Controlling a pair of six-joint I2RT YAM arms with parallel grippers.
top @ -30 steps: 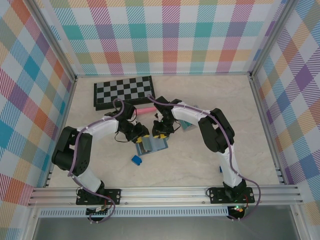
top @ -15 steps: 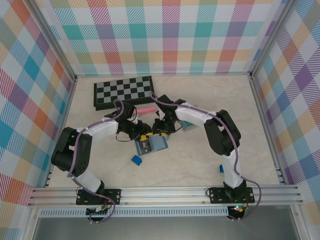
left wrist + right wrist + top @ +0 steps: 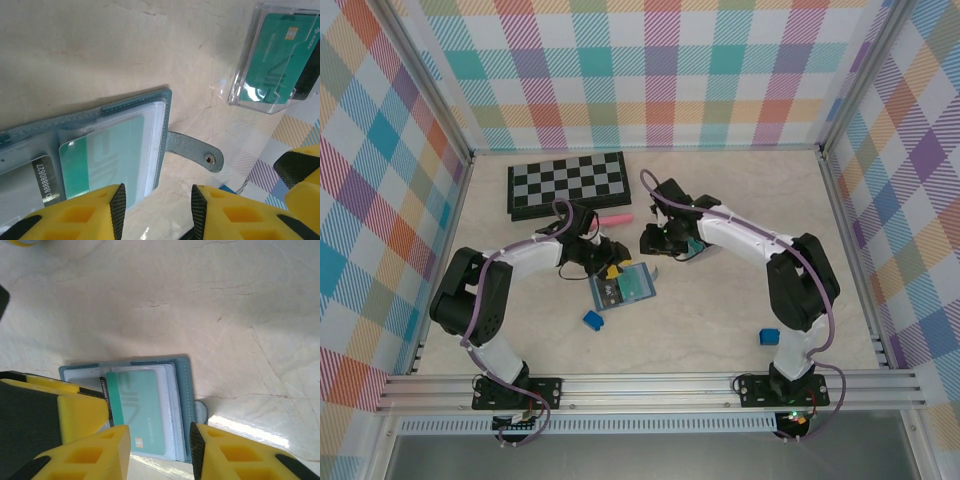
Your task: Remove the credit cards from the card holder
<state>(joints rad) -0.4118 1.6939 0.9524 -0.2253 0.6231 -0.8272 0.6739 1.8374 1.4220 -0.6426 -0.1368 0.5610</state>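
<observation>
The card holder (image 3: 625, 288) lies open on the surface (image 3: 720, 320), with a teal card (image 3: 142, 410) in its sleeve. The left tool (image 3: 157, 210), wide and empty, is at the holder's far-left edge. The right tool (image 3: 160, 455), also wide and empty, hangs past the holder's far edge, near a clear box (image 3: 272, 60). Bare surface spreads right of the holder. Both arms bend inward toward it.

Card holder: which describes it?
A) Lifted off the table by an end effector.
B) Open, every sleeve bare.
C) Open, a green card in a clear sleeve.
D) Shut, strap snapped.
C: the card holder lies open on the table, its snap strap loose, with a green card showing through a clear sleeve.
</observation>
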